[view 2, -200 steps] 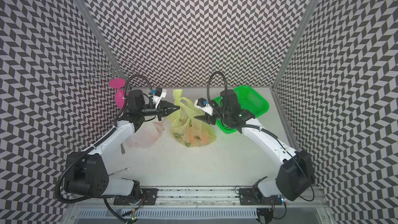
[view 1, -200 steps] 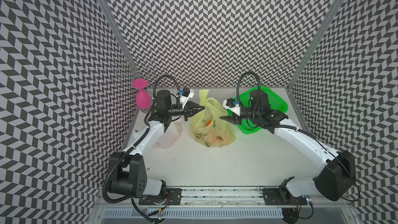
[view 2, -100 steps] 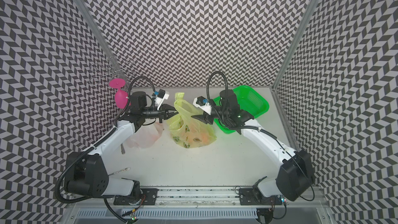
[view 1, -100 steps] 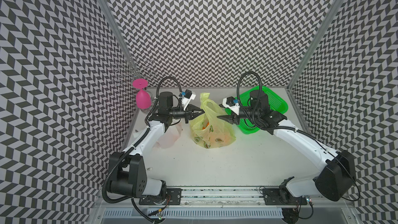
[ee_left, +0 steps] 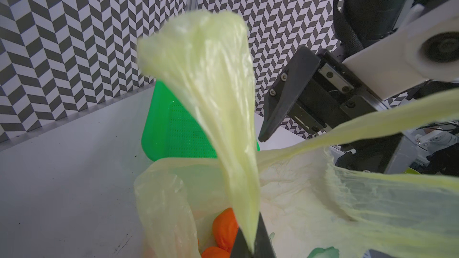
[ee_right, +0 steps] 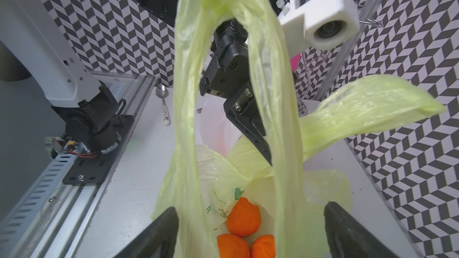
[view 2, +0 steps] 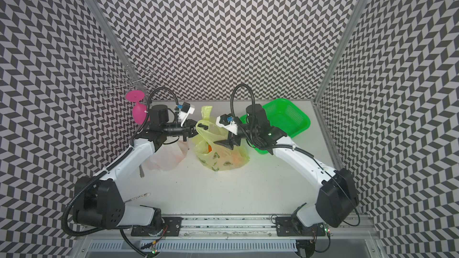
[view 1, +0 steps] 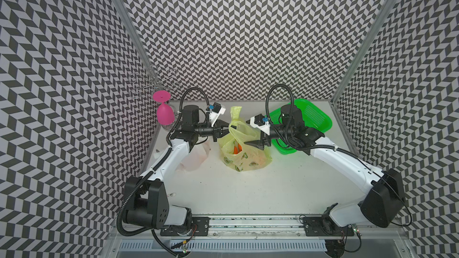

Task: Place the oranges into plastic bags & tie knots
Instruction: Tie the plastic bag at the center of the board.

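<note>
Yellow-green bag (view 1: pixel 244 156) sits upright mid-table, mouth open, with oranges (ee_right: pixel 243 217) visible at the bottom. The left gripper (view 1: pixel 224 131) is fully closed, pinching one handle strip (ee_left: pixel 223 95) just above the bag mouth; the strip's loose end flares out beyond the fingertips. The right gripper (ee_right: pixel 249 207) is spread wide and grips nothing. The free handle loop (ee_right: pixel 188 95) stands upright in the gap between its fingers, both strands inside their span, long axis rising from the bag mouth. I cannot tell whether it touches either finger. The oranges lie just ahead of and below the right fingertips. The right arm is plainly the nearer to this loop, and the left is occupied. Judgement: the tie has not begun, and the next move is to close on the loop and cross it over the held strip. Room: the two grippers face each other close across the bag mouth, so clearance there is tight. The green basket (view 1: pixel 315 117) lies to the right of the right fingers and the white bag (view 1: pixel 196 156) just beside the left arm. Bare table (view 1: pixel 248 194) lies on the near side of the bag.
</note>
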`<action>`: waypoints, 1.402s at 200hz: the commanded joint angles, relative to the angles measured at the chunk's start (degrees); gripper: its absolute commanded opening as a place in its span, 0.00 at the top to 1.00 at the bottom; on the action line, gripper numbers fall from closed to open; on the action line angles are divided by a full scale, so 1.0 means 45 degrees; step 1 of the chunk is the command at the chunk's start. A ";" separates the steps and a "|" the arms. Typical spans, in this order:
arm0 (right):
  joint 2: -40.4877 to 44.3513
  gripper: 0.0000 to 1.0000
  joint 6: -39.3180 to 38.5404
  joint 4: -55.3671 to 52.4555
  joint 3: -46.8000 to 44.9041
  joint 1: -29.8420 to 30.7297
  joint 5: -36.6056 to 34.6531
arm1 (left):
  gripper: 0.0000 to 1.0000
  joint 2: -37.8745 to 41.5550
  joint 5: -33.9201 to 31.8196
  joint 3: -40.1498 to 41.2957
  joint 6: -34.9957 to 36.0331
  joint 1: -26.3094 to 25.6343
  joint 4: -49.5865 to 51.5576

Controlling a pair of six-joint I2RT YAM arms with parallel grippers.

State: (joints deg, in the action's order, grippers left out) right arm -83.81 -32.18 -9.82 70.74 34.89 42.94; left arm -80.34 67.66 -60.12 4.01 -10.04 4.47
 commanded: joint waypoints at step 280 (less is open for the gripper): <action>-0.0512 1.00 -0.1374 -0.0707 0.0662 0.1347 -0.5043 | 0.77 -0.2240 0.0168 -0.5290 1.3344 0.0312 1.2014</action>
State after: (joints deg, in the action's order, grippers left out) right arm -85.38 -36.34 -12.62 72.01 40.73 21.61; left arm -90.04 65.65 -82.02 56.12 -9.37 52.03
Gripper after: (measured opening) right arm 0.048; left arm 0.220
